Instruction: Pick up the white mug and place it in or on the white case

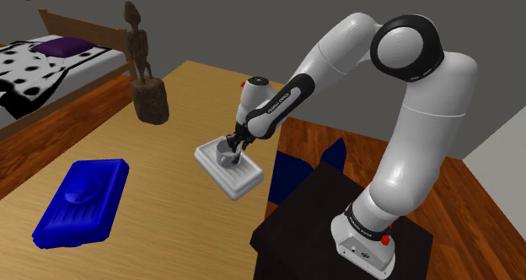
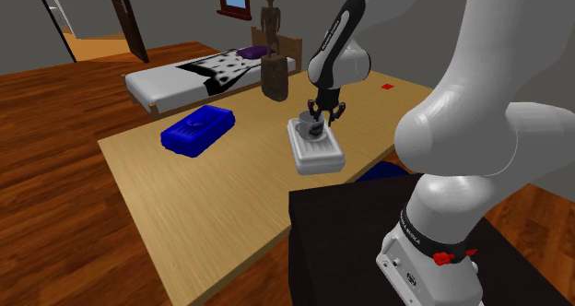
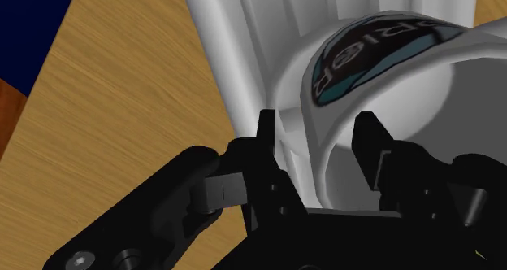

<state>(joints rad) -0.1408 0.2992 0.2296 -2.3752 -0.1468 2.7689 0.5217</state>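
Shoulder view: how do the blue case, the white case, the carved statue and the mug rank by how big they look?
1. Blue case, clearly the largest.
2. Carved statue and white case: too alike to rank, and the statue stands farther from the camera.
3. Mug, on the white case, the smallest.

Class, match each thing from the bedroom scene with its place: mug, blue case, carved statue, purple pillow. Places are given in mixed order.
Things:
1. mug
2. blue case
3. carved statue
4. purple pillow

Places:
a. on the bed, beyond the table
b. lying flat on the table, at the shoulder view's left
c. on or just over the white case
d. upright near the table's far corner

Pairs: 1-c, 2-b, 3-d, 4-a
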